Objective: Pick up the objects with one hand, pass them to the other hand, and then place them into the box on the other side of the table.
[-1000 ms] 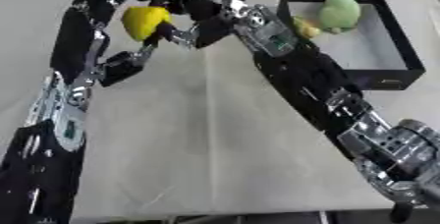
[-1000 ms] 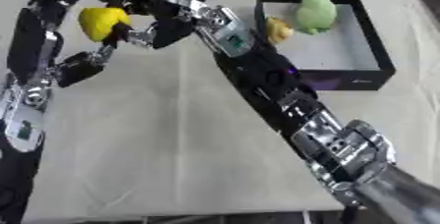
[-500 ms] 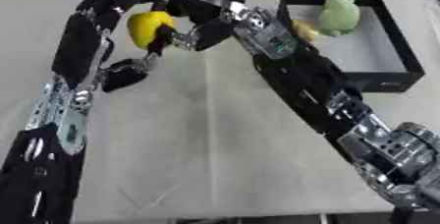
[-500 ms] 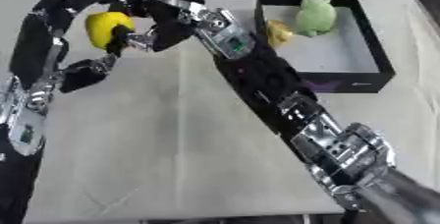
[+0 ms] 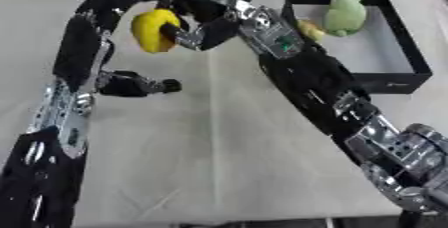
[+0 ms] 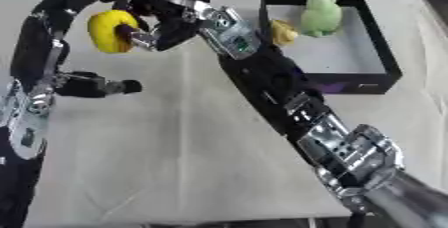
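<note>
Your two hands meet at the far left of the cream-coloured table (image 5: 219, 162), above its surface, with the yellow toy (image 5: 154, 30) held in the right one. Your right hand (image 5: 203, 18) reaches across from the right, its fingers curled around the toy's right side, one dark finger lying across the yellow surface. Your left arm rises along the left edge and bends over the top of the toy; your left hand (image 6: 122, 3) sits at the toy's upper left, but it is spread open, its lower finger standing clear below the toy. At the far right stands the black box (image 5: 416, 62), with a pale floor. Inside it, a green frog-like plush (image 5: 346, 14) sits toward the far side, and a small yellowish object (image 5: 310, 28) lies just beside it against the box's left wall, partly covered by your right forearm.
</note>
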Motion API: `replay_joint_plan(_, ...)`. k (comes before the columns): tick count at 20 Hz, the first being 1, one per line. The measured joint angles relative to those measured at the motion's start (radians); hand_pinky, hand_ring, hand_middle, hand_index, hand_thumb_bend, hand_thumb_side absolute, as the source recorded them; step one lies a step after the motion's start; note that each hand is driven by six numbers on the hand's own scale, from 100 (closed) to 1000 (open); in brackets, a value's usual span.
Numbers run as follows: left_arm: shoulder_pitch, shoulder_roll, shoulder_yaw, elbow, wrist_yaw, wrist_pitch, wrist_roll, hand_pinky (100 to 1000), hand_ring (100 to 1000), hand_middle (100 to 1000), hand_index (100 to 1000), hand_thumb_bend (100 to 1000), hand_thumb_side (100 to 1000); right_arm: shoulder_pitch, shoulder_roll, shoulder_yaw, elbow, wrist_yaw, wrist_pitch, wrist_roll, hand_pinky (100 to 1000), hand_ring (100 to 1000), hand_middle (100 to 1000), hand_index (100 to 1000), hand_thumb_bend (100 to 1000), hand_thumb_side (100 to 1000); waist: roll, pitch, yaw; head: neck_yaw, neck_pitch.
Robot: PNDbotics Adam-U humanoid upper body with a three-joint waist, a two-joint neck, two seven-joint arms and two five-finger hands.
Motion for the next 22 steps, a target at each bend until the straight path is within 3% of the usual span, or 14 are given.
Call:
replay_joint_plan(5, 0.001, 0.010, 0.000, 0.000, 0.003, 0.003, 0.003, 771, 761, 746, 892, 1000, 539, -0.001, -0.007, 0.000, 0.000, 0.000, -0.003, -0.003, 861, 1000, 212, 505, 100, 199, 0.000, 0.000, -0.001, 0.000, 0.000)
replay_joint_plan(12, 0.025, 0.053, 0.015, 0.020, 0.025, 0.017, 0.017, 765, 749, 738, 889, 1000, 478, -0.006, -0.044, -0.010, 0.003, -0.002, -0.021, -0.021, 859, 1000, 215, 505, 100, 199, 0.001, -0.001, -0.013, -0.011, 0.000)
replay_joint_plan(14, 0.034, 0.075, 0.023, 0.027, 0.044, 0.026, 0.026, 764, 745, 735, 878, 813, 351, -0.006, -0.067, -0.021, 0.004, -0.006, -0.026, -0.026, 864, 1000, 219, 508, 100, 203, 0.003, -0.001, -0.017, -0.017, 0.001)
replay_joint_plan(15, 0.039, 0.090, 0.027, 0.031, 0.055, 0.030, 0.030, 767, 741, 733, 868, 765, 345, -0.006, -0.081, -0.029, 0.004, -0.012, -0.028, -0.028, 867, 1000, 222, 511, 100, 205, 0.003, -0.002, -0.020, -0.022, 0.001)
replay_joint_plan(18, 0.060, 0.148, 0.034, 0.039, 0.097, 0.034, 0.034, 761, 717, 715, 849, 677, 350, 0.004, -0.154, -0.063, -0.006, -0.053, -0.024, -0.024, 871, 1000, 226, 512, 100, 216, 0.004, -0.002, -0.023, -0.050, 0.001)
replay_joint_plan(22, 0.099, 0.251, 0.054, 0.042, 0.200, 0.025, 0.025, 765, 718, 744, 839, 625, 335, 0.052, -0.293, -0.135, -0.034, -0.107, -0.005, -0.034, 875, 1000, 228, 520, 100, 219, 0.010, -0.002, -0.019, -0.088, 0.001)
